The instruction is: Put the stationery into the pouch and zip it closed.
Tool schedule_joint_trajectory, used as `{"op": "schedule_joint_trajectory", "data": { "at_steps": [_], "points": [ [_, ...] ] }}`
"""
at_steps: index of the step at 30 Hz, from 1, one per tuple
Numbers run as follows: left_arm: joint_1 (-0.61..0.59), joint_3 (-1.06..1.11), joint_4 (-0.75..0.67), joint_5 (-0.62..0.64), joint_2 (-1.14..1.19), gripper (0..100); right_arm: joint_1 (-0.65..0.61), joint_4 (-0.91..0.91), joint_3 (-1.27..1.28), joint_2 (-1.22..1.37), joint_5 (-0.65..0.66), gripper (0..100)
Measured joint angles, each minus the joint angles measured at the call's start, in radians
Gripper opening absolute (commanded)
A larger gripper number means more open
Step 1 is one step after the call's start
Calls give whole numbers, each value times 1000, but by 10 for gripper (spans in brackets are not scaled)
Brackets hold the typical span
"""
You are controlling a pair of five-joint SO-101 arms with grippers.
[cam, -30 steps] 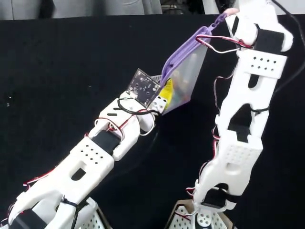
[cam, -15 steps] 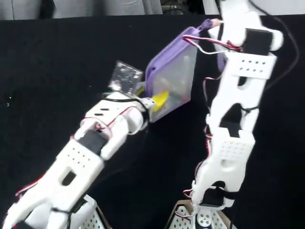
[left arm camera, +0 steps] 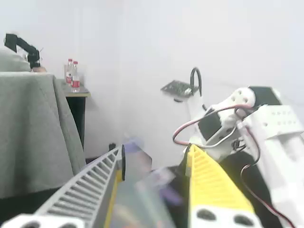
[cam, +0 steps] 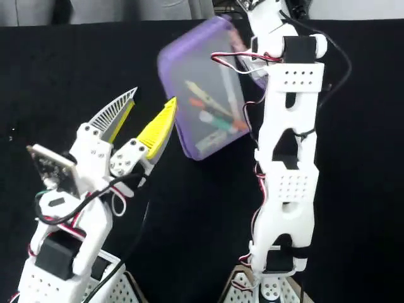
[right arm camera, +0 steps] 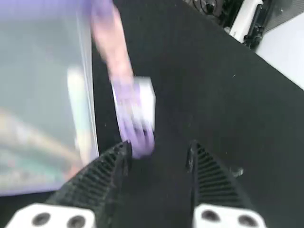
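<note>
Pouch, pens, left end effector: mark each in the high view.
pouch (cam: 192,69), high view, on its clear front panel
pens (cam: 213,117), high view, on the bundle's middle, inside the pouch
left end effector (cam: 153,98), high view, midway between its open fingertips

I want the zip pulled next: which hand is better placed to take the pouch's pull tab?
Right. The right hand, open, is close by the purple pull tab at the edge of the pouch; the left hand, also open, stands apart from it.

The left gripper (cam: 153,98) lets go of the pouch (cam: 196,88) and pulls back, jaws now wide; the pouch swings round flat, just ahead of the right gripper (right arm camera: 159,147).
</note>
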Motion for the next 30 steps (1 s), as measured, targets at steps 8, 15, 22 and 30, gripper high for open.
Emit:
{"op": "schedule_joint_trajectory", "data": {
  "at_steps": [8, 15, 22, 30],
  "points": [
    [-3, 2, 0, 0, -15, 216, -11, 35, -2, 2, 0, 184],
    [-80, 2, -3, 0, -23, 95, -11, 37, -23, 2, 0, 46],
    [-130, 2, -46, 0, -29, 37, 25, 37, -48, -104, 0, 46],
    [-218, 11, 68, 0, -72, 29, 176, 37, 14, -377, -129, 46]
  ]
}}
